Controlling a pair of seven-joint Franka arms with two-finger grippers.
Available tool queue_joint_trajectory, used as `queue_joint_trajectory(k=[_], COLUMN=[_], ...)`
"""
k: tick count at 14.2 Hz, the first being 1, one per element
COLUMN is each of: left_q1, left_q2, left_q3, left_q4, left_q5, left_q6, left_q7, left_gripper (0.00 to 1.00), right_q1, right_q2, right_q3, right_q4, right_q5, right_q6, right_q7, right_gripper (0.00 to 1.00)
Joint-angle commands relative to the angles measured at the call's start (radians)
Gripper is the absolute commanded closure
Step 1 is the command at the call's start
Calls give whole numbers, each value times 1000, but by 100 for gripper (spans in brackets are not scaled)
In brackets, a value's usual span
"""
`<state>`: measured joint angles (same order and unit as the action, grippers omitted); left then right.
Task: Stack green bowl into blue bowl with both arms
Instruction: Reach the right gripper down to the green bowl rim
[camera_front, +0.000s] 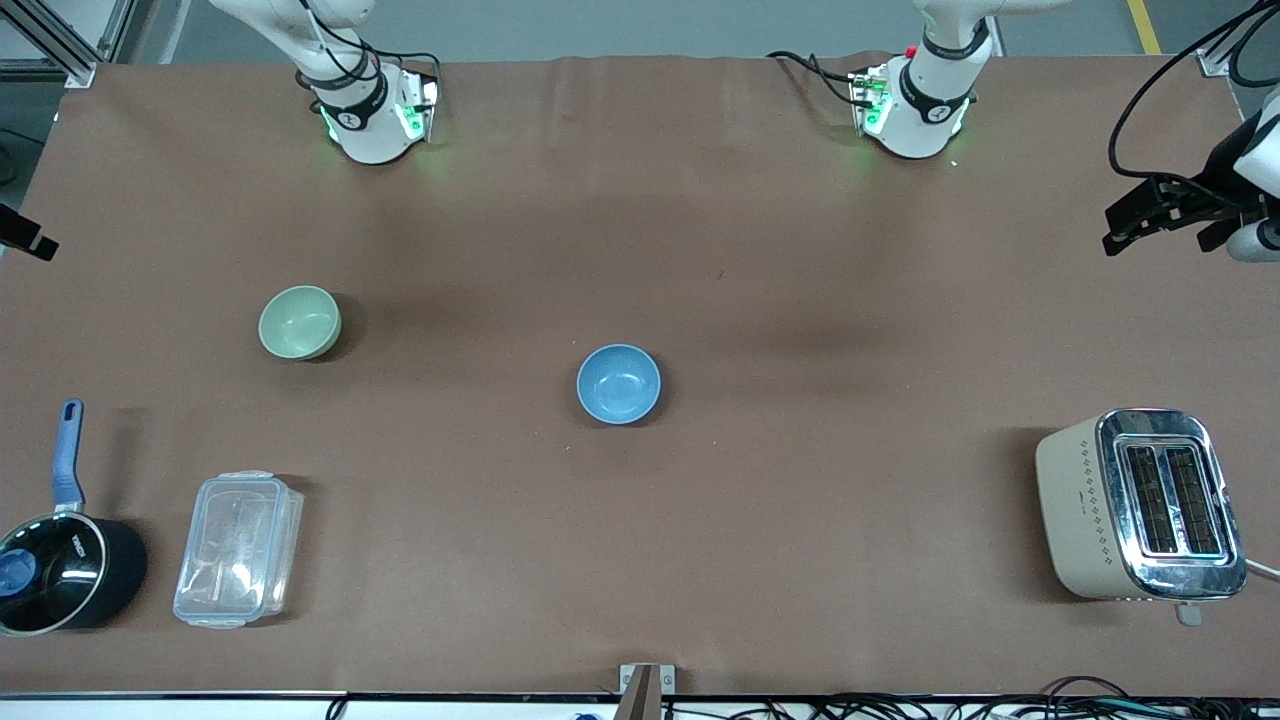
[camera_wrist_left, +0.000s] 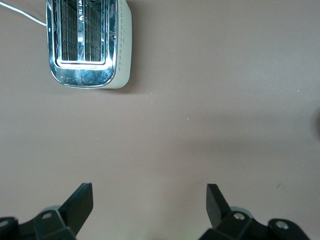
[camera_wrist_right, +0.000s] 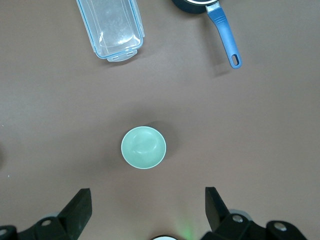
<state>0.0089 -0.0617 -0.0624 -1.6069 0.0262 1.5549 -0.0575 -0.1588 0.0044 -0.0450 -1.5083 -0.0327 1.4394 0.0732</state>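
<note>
Lowest in the front view, at the right arm's end of the worktop (camera_front: 800, 250), stand a black saucepan (camera_front: 65, 575) and, beside it, a clear lidded container (camera_front: 238, 548). A toaster (camera_front: 1140, 505) sits equally low at the left arm's end. All three are well apart from the bowls, so they look like bystanders rather than obstacles.

The green bowl (camera_front: 300, 322) sits upright and empty in the middle band of the frame, toward the right arm's end and higher in the picture than the container. The blue bowl (camera_front: 618, 383) is also upright and empty. It stands near the frame's centre, a little lower than the green one, with bare worktop between them. Mouth up and in the open, it is ready to receive the other bowl. The stacking has not begun.

The right gripper (camera_wrist_right: 148, 202) hangs high over the worktop at its own arm's end, jaws spread wide and empty. In the right wrist view the green bowl lies just ahead of the gap between the jaws, roughly centred on it and well below them. That lineup suggests this arm will make the pick.

The left gripper (camera_wrist_left: 150, 200) hovers over bare worktop at its own end, jaws likewise released and empty. Its wrist view shows only the toaster and no bowl, so it probably has to travel toward the blue bowl to help.
</note>
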Motion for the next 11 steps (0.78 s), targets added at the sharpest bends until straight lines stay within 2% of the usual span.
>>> queue_joint_trajectory(k=[1, 6, 9, 11], left_q1=[-4, -7, -10, -12], left_q2=[-9, 14, 26, 36], left_q3=[7, 6, 3, -2], left_q4=[-7, -4, -2, -1], left_q5=[-14, -14, -14, -14], left_q6=[10, 33, 54, 62], left_q7=[19, 19, 19, 18], left_gripper=[0, 0, 0, 0], right_q1=[-15, -13, 11, 10], right_q2=[-3, -3, 12, 17], right_q3=[13, 14, 20, 16], right_q4=[5, 5, -9, -154], right_q5=[8, 7, 10, 13], right_q6=[-2, 7, 83, 252], right_q7=[-7, -10, -12, -36], right_gripper=[0, 0, 0, 0])
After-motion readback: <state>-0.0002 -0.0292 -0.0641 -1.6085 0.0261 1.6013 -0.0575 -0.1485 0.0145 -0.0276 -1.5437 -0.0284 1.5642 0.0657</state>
